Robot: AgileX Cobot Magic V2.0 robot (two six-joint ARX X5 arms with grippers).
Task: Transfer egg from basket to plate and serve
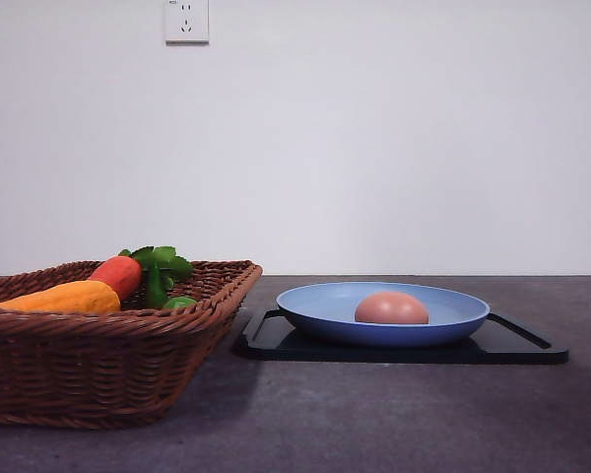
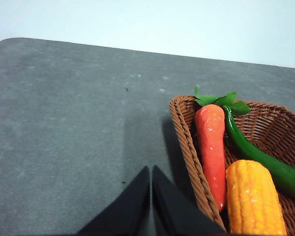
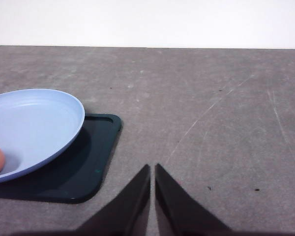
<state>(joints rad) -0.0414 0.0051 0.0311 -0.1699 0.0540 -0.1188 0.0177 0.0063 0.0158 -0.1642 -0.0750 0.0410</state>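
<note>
The basket (image 1: pixel 98 345) sat nearest the front camera, on the left of the dark table (image 1: pixel 394 424), its braided rim facing forward. Inside it lay a carrot toy (image 1: pixel 118 274) with green leaves, a yellow corn cob (image 1: pixel 64 298) and a green pepper (image 2: pixel 258 155); no egg was visible among them. The egg (image 1: pixel 391 308) rested in the blue plate (image 1: pixel 325 305), a little right of the plate's middle, and the plate stood on a flat black tray (image 1: pixel 517 345) just right of the basket.

In the left wrist view the left gripper (image 2: pixel 151 196) hung above bare table just outside the basket's rim, its two dark fingers pressed together with nothing between them. The right gripper (image 3: pixel 152 194) was likewise closed and empty over bare table, beside the tray's corner and apart from the plate.

With the egg already in the plate, the transfer looked done and serving seemed to be what remained. The egg looked light, smooth and rounded, so it would probably roll if the plate tipped, and might crack if real. The plate looked stiff and shallow; its raised rim, or the tray's edge beneath, seemed the sensible place to grip, keeping everything level.
</note>
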